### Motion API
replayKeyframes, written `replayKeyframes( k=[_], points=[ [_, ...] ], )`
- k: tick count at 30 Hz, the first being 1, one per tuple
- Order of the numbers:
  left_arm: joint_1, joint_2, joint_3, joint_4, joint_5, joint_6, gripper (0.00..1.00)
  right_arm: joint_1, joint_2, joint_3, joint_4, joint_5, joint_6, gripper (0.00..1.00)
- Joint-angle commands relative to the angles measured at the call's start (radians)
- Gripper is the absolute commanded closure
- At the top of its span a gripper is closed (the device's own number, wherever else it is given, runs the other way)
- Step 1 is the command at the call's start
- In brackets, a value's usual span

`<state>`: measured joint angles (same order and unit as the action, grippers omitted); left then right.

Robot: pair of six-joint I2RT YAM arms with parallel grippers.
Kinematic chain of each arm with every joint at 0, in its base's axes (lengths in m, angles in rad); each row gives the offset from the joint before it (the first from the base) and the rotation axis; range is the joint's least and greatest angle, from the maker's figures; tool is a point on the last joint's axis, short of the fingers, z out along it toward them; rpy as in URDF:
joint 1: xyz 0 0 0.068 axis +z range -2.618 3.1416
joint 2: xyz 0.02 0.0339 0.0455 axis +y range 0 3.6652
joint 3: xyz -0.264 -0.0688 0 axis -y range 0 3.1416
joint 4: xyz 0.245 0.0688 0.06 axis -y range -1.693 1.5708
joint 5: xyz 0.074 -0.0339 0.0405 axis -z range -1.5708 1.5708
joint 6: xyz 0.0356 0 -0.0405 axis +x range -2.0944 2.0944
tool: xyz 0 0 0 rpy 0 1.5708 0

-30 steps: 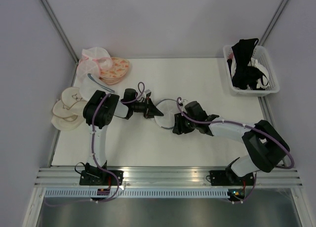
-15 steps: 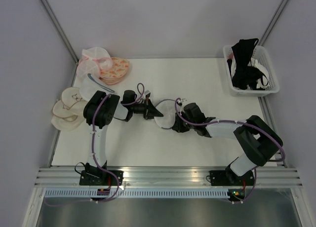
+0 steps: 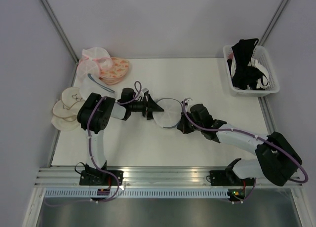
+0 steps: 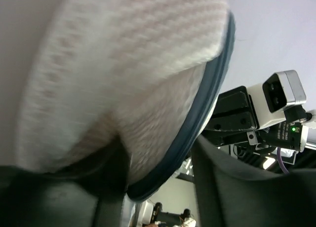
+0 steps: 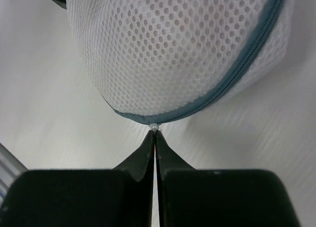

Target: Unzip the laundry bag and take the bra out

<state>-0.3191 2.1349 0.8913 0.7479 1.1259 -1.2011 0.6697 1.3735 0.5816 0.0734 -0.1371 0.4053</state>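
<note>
The step in hand is the unzipping, and it looks barely begun. The laundry bag [image 3: 168, 113] sits around the middle of the table [image 3: 207, 84], a little toward the left edge and well apart from every corner. The left pincer [image 3: 157, 109] meets it on its left side. In the left wrist view the dark fingers [image 4: 224, 187] stand on either side of the grey-blue zipper rim [image 4: 197, 123], so I judge it to be opening around the bag's edge.

The right pincer [image 3: 183, 124] comes in from the bag's right. Its wrist view shows the tips pressed together on the small pale zipper pull [image 5: 155, 125], which hangs at the lowest point of the rim. The length of zipper that shows there looks fully closed.

The bra itself cannot be made out (the mesh shows only a faint warm tint in the left wrist view), so I take it to be inside the bag.

The next move, as I judge it, calls for the right pincer to draw the pull along the curve of the rim and not straight away from it, while the left closes to hold the bag firm against that pull. The tab is tiny and could slip free.
</note>
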Motion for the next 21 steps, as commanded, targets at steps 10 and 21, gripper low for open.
replayKeyframes(
  k=[10, 21],
  points=[
    [-0.063, -0.607, -0.205, -0.488, -0.368, 0.127, 0.24, 0.005, -0.220, 0.034, -0.179, -0.173, 0.027, 1.00],
    [-0.261, -0.961, -0.468, -0.622, -0.693, -0.011, 0.20, 0.011, -0.261, 0.035, -0.123, -0.231, 0.110, 1.00]
  ],
)
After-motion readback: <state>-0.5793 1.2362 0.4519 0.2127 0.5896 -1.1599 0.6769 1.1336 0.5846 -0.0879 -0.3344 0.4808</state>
